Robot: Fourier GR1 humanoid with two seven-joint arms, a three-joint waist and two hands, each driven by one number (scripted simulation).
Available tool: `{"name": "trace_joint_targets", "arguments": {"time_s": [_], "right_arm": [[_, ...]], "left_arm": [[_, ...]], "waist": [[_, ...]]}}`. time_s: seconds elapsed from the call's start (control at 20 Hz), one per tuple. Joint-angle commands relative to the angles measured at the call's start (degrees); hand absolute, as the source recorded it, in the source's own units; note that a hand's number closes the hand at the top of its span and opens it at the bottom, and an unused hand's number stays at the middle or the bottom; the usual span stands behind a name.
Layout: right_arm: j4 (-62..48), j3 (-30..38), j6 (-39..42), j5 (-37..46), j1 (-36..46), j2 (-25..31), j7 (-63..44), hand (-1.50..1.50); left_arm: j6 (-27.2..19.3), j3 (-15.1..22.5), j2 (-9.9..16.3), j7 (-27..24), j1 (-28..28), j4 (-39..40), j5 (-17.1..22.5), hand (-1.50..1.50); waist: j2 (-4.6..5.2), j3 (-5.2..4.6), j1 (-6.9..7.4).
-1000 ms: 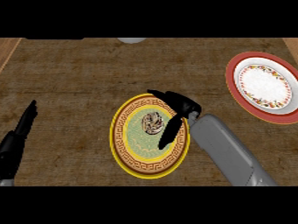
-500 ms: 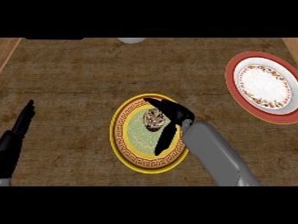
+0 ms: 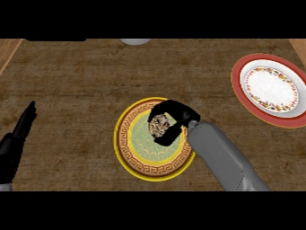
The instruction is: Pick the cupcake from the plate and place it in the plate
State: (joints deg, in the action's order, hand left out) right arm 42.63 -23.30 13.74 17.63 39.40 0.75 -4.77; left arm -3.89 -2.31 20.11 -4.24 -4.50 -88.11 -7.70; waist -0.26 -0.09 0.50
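Right hand: black fingers and thumb curled round a small brown speckled cupcake, enclosing it on both sides; grey forearm runs down and to the right from it.

Beneath those fingers: round yellow plate with a patterned orange band and a pale green centre. The cupcake sits over the upper part of this plate; whether it touches the plate surface cannot be told.

Well to the upper right of the fingers: round red-rimmed plate with a white centre and a floral border, nothing on it.

Far left of the fingers: left hand, black, fingers straight and pointing up, holding nothing, near the lower left edge.

Support: dark brown wood-grain bench, with lighter wooden strips at the left and right edges.
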Motion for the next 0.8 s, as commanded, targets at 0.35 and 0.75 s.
{"name": "trace_joint_targets", "arguments": {"time_s": [0.35, 0.75], "right_arm": [[-3.0, 4.0, 0.0, 3.7, -3.1, 26.1, 9.9, 1.50], [-11.0, 13.8, -9.6, 5.4, -4.1, 53.3, 22.9, 1.50]], "left_arm": [[0.3, -3.0, -1.0, -1.8, -1.6, 0.6, -0.2, 0.00], [-0.3, -3.8, -1.5, -3.1, -2.6, 0.1, 0.4, 0.00]], "waist": [[0.59, 0.15, -3.17], [1.81, 0.82, -3.56]]}}
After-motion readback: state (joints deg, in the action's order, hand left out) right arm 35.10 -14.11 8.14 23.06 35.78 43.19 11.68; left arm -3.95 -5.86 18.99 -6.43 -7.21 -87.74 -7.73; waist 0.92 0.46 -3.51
